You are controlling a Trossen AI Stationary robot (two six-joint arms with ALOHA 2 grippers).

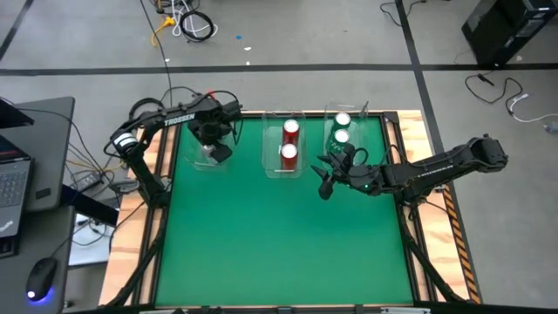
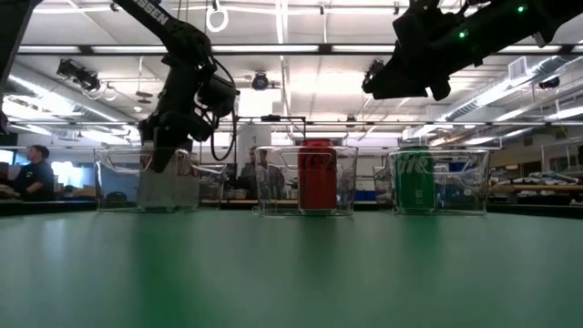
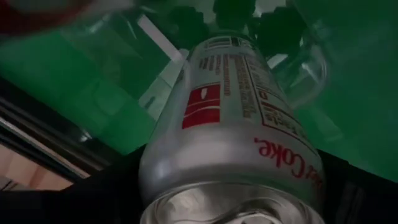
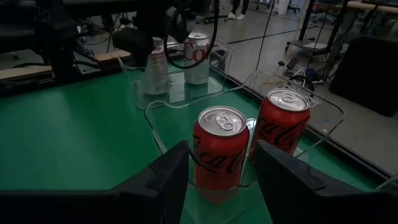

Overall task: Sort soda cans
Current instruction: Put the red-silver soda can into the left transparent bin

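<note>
Two red soda cans (image 1: 289, 141) stand in the middle clear bin (image 1: 269, 167), and two green cans (image 1: 342, 127) stand in the right bin (image 1: 361, 115). My left gripper (image 1: 212, 150) points down into the left bin (image 1: 193, 162) and is shut on a silver soda can (image 3: 236, 124). A second silver can (image 4: 198, 57) stands upright just behind it in that bin. My right gripper (image 1: 324, 176) hovers open above the mat, near the middle and right bins. The nearer red can (image 4: 219, 152) shows through the gap between its fingers but is farther off. My left gripper has the silver can's upper side wall (image 3: 155, 174) between its two fingers (image 3: 93, 196), which come from above and point steeply down. The can's top (image 3: 230, 208) is toward the wrist. In the low view the can's base (image 2: 168, 206) is down at the bin's floor.
The three clear bins stand in a row along the far edge of the green mat (image 1: 279, 235), whose near half is bare. A black frame (image 1: 436, 244) borders the mat. Cables and a desk with a laptop (image 1: 17, 183) lie beyond the left edge.
</note>
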